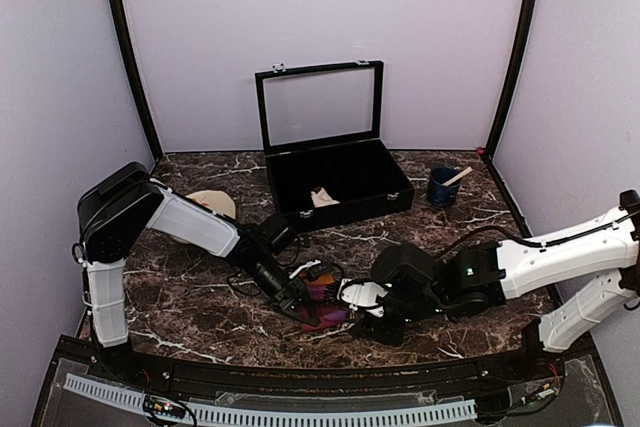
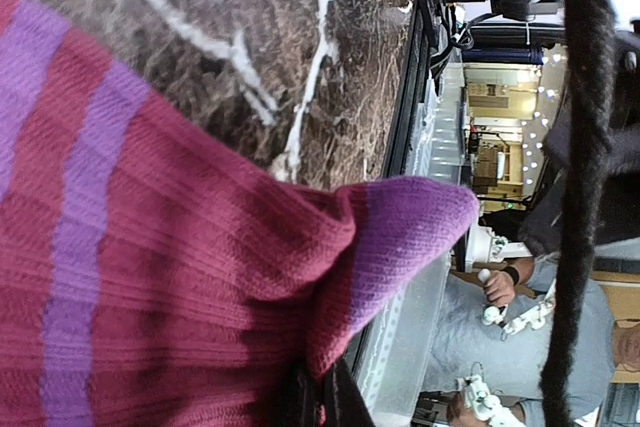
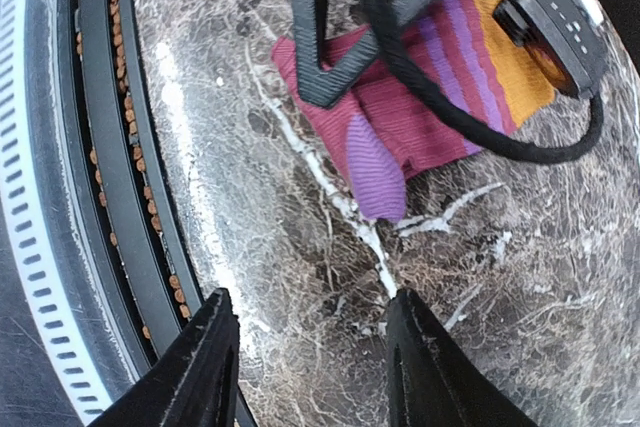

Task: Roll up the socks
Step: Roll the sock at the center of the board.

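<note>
Right gripper: fingers spread apart, nothing between them, over bare marble table, just off the striped sock at its 4 o'clock.
Striped sock: lies at the table's 6 o'clock, close to the near edge, purple toe end toward the right gripper.
Left gripper: fingers together, pinching the sock's fabric from 10 o'clock.
Open black case: 12 o'clock, well apart.

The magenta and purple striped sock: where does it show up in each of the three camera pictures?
Top external: magenta and purple striped fabric sock, low centre of the picture.
Left wrist: it fills the left and bottom.
Right wrist: upper centre, purple toe pointing down.
Shared landmark: dark white-veined marble table top beneath it.
</note>
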Controlling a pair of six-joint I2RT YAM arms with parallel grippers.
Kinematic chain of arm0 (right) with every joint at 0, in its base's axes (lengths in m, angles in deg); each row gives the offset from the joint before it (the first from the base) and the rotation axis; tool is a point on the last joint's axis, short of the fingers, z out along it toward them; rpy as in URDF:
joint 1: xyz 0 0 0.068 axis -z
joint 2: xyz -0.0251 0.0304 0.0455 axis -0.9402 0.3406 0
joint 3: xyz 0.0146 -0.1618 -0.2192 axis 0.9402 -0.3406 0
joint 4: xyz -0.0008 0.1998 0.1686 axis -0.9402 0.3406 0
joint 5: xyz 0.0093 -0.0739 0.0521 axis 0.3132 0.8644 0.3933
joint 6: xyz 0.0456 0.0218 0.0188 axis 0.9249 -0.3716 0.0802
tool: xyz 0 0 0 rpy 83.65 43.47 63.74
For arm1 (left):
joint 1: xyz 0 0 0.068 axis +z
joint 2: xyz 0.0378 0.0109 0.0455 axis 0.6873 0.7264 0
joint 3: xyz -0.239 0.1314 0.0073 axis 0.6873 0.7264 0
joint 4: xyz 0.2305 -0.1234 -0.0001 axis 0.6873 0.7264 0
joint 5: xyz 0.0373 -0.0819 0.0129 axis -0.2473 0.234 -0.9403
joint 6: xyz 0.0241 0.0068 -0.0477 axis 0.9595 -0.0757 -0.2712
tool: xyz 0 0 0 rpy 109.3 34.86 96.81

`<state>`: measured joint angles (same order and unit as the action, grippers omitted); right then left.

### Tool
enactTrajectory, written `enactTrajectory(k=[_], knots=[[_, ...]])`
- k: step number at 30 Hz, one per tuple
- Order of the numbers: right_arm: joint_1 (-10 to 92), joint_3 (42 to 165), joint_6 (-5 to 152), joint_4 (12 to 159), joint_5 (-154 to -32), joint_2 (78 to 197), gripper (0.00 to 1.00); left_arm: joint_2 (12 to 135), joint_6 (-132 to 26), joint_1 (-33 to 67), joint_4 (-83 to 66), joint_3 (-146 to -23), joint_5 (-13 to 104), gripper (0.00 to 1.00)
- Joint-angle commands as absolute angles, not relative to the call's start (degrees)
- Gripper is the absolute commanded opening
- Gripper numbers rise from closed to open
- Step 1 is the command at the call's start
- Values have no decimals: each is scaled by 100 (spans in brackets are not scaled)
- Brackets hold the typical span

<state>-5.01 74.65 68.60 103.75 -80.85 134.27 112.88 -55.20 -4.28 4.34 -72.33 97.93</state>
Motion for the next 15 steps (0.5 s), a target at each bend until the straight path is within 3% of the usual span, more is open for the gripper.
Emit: enactTrajectory(k=[1,15], knots=[[-780,7762,6445,10175,-7751,13752,46,11417,-5389,-346,752,-7344,10208,0],[-955,8506,5703,10086,-7928,14699,46,11647,-5139,-120,1106,-7472,10502,0]])
